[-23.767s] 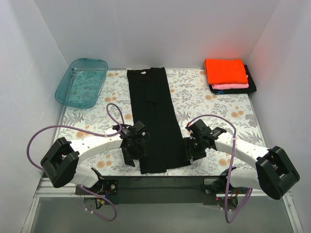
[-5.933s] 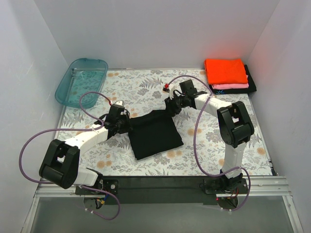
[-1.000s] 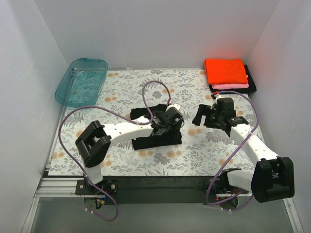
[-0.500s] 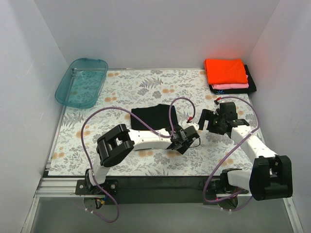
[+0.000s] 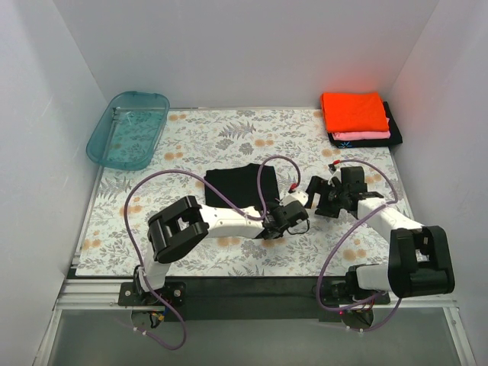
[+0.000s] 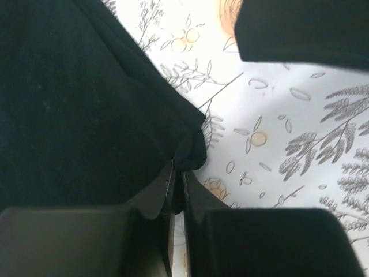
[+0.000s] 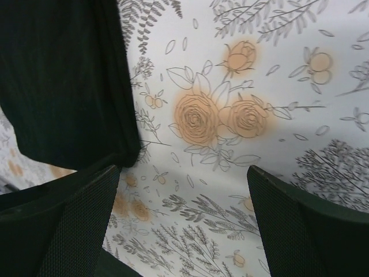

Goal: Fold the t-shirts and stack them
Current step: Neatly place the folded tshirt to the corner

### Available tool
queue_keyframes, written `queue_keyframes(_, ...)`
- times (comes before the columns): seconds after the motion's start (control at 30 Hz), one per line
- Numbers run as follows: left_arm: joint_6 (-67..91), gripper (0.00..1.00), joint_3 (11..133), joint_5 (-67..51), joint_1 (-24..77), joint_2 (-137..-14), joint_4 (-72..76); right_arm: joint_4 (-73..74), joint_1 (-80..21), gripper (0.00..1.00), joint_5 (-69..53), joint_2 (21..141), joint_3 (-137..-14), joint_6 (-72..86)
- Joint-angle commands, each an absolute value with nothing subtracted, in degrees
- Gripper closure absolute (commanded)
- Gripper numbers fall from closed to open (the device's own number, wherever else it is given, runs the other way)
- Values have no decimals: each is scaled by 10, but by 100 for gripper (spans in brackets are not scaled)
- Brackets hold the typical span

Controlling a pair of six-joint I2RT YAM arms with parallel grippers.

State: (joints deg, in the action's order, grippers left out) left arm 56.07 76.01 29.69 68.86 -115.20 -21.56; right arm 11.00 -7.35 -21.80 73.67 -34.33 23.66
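Large plain black t-shirt (image 5: 235,187) of soft cloth, folded into a compact rectangle, flat near the middle of the floral-printed worktop (image 5: 229,137). Near right corner puckered and pinched between the tips of the left claw (image 5: 280,221), clenched tight on the cloth. In the left wrist view, black cloth (image 6: 69,104) across the left side, claw tips (image 6: 177,184) pressed together at the bunched corner.

Right claw (image 5: 319,195) just beside, to the right, released and spread wide over bare worktop, one finger (image 7: 57,225) close by the shirt's edge.

At the far right corner, well apart, a stack:
- bright orange folded t-shirt (image 5: 353,111) on top
- pink t-shirt (image 5: 367,136) under it
- black t-shirt with a small light-blue mark (image 5: 348,142) lowest

At the far left corner, teal see-through plastic tub (image 5: 128,128).
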Motion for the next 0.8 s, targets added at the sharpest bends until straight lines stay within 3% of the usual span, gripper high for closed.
queue_keyframes(0.0,577,100,716,319,691,-1082,-181,12,-75,2,-300,763,-330,293)
queue_keyframes(0.2,585,100,672,312,691,-1015,-136,-135,-88,2,-339,815,-318,390)
queue_keyframes(0.47,594,100,658,307,691,-987,-122,-204,-170,2,-324,912,-366,454)
queue_keyframes(0.67,596,100,662,298,692,-994,-117,-227,-224,14,-339,997,-419,474)
queue_keyframes(0.77,601,100,663,296,691,-996,-116,-227,-237,29,-341,1018,-431,467)
